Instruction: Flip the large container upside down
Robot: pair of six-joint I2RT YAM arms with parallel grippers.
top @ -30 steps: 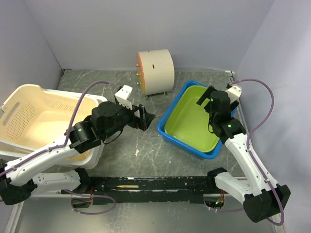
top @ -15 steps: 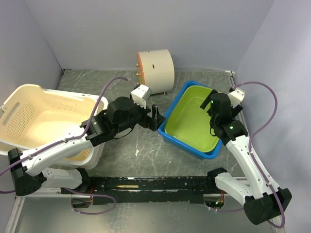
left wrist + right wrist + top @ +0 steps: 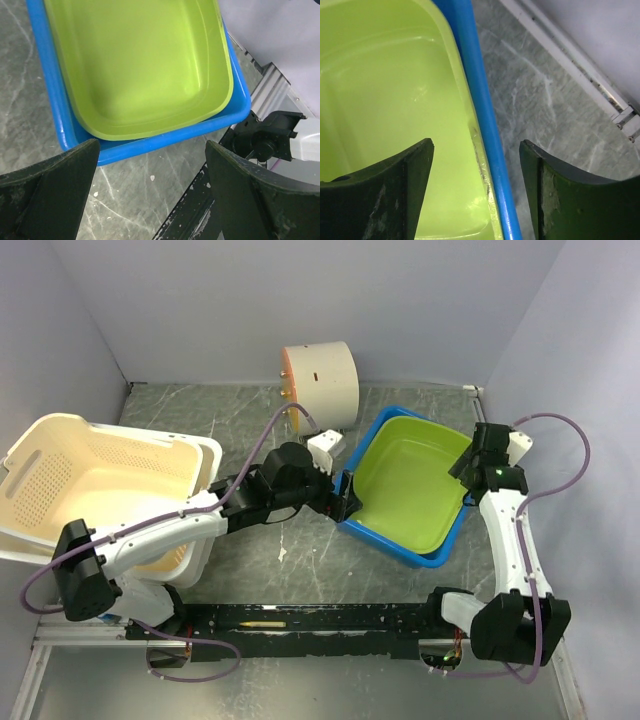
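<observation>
The left gripper (image 3: pixel 352 502), beside the white basket (image 3: pixel 60 470) a second ago, now reaches the blue container's (image 3: pixel 385 540) 9 o'clock wall, jaws apart. The container sits upright at 3 o'clock, green tub (image 3: pixel 410 485) nested inside. The right gripper (image 3: pixel 467 466) has moved out to its 3 o'clock rim, fingers apart astride it; the side wall (image 3: pixel 590 390) stands close beyond.

Glossy plastic lime tub (image 3: pixel 410 480), smooth plastic blue container (image 3: pixel 150 148)

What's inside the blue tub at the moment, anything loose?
A lime-green tub sits nested inside the blue tub, and its interior looks empty. The blue tub's floor is covered by it, so anything between them cannot be seen.
</observation>
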